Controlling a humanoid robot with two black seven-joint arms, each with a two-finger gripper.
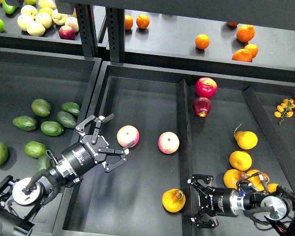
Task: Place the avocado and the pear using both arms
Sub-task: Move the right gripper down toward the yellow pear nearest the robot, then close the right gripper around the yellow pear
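Observation:
The pear (173, 200), yellow-orange with a brownish blemish, lies at the front of the middle bin. My right gripper (192, 199) is open just to the right of it, fingers pointing left over the bin divider, not touching it. Several avocados lie in the left bin. A dark elongated avocado (66, 119) lies among them, up and left of my left gripper. My left gripper (114, 139) is open and empty, its fingers spread beside a pink-and-yellow apple (128, 136) in the middle bin.
A second pink-and-yellow apple (168, 142) lies in the middle bin. Red apples (205, 87) and several yellow pears (241, 160) lie in the right bin. Oranges (245, 33) sit on the back shelf. A raised divider (185, 147) separates the middle and right bins.

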